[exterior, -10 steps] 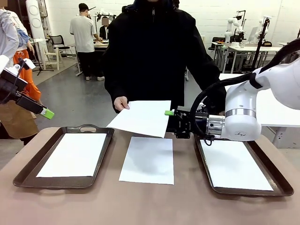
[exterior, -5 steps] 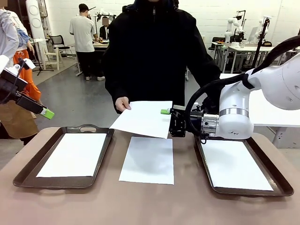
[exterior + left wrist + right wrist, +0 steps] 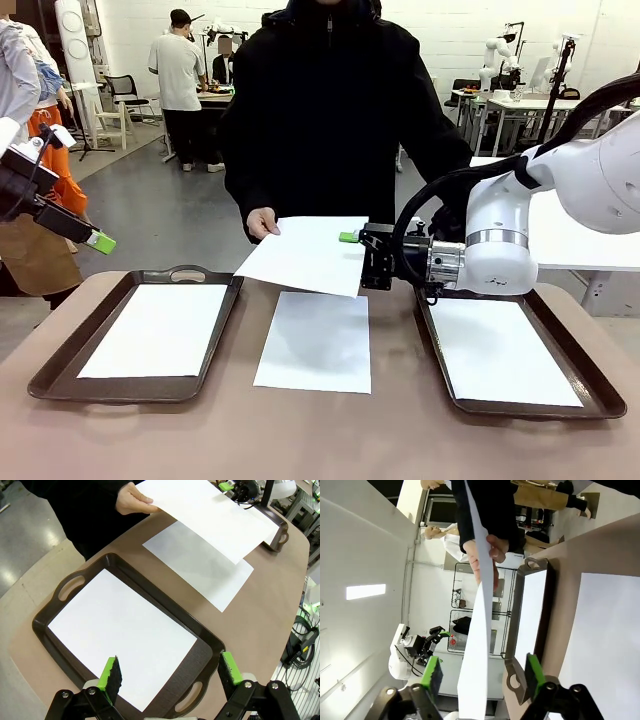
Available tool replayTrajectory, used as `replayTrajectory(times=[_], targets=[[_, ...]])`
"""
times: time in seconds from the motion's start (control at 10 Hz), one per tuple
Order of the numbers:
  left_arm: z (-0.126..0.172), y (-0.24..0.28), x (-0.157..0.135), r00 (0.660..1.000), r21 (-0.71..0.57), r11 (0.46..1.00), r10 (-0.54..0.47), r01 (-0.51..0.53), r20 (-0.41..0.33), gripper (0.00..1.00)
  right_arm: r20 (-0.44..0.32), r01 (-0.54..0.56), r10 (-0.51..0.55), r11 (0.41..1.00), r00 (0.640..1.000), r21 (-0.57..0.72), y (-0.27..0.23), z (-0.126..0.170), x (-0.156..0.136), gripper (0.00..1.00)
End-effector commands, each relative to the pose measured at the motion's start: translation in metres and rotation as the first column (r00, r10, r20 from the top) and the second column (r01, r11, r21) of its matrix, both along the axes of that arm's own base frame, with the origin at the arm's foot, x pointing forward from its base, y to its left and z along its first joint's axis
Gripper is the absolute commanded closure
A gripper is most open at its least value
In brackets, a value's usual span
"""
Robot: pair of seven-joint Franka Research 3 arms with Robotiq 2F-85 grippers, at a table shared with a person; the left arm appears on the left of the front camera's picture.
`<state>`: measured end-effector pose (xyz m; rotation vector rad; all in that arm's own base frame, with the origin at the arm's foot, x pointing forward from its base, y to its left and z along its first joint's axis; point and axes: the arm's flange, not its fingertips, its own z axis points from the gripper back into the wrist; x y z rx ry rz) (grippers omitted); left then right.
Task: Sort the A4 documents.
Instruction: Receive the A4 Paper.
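The left gripper [image 3: 171, 674] hangs raised off the left side of the surface [image 3: 320, 440], jaws wide apart and empty. I judge it is parked there to leave the middle free. Below it, the left tray [image 3: 225, 330] holds one white sheet [image 3: 155, 328], lying flat and square inside the rim.

On the bare surface between the trays lies a middle sheet [image 3: 315, 340], flat and in no tray, so it looks unsorted. Above it, the person's hand [image 3: 260, 222] holds out the offered sheet [image 3: 310, 252] by its left edge. The sheet is clear of the surface and slopes down towards the robot. The free right edge is presented to the right arm, evidently as a handover.

The right gripper [image 3: 484, 672] reaches in sideways from the right at that edge. In its wrist view the paper runs edge-on between the two green pads [image 3: 432, 672]. The jaws stand apart on either side of the paper, with a gap at each pad, so they are not clamped on it. The person's grip alone appears to carry the paper.

Below that arm, the right tray [image 3: 540, 411] holds its own sheet [image 3: 500, 350], lying flat. It is probably where the offered sheet is headed.
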<state>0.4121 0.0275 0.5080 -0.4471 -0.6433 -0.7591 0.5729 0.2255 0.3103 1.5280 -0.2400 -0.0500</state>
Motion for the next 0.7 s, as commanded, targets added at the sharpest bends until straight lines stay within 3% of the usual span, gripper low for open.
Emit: replayTrajectory(times=[0.0, 0.1, 0.2, 0.3, 0.4, 0.5, 0.6], targets=[[-0.0009, -0.0001, -0.0011, 1.000, 0.014, 1.000, -0.008, 0.008, 0.003, 0.00, 0.021, -0.002, 0.002, 1.000, 1.000, 0.028, 0.0039, 0.0014, 0.0063, 0.17], [-0.0009, -0.0001, -0.0011, 1.000, 0.014, 1.000, -0.008, 0.008, 0.003, 0.00, 0.019, -0.003, 0.003, 0.999, 1.000, 0.036, 0.0040, 0.0012, 0.0074, 0.34], [-0.0009, -0.0001, -0.0011, 1.000, 0.014, 1.000, -0.008, 0.008, 0.003, 0.00, 0.015, -0.004, 0.004, 0.999, 1.000, 0.039, 0.0036, 0.0012, 0.0079, 0.33], [-0.0009, -0.0001, -0.0011, 1.000, 0.014, 1.000, -0.008, 0.008, 0.003, 0.00, 0.016, -0.004, 0.003, 0.999, 1.000, 0.038, 0.0032, 0.0007, 0.0094, 0.51], [-0.0009, -0.0001, -0.0011, 1.000, 0.014, 1.000, -0.008, 0.008, 0.003, 0.00, 0.011, -0.006, 0.005, 0.999, 1.000, 0.034, 0.0026, 0.0002, 0.0100, 0.50], [-0.0009, -0.0001, -0.0011, 1.000, 0.014, 1.000, -0.008, 0.008, 0.003, 0.00, 0.006, -0.006, 0.006, 0.999, 1.000, 0.034, 0.0019, 0.0000, 0.0104, 0.68], [-0.0009, -0.0001, -0.0011, 1.000, 0.014, 1.000, -0.008, 0.008, 0.003, 0.00, 0.002, -0.008, 0.008, 0.999, 1.000, 0.034, 0.0014, -0.0002, 0.0110, 0.67]])
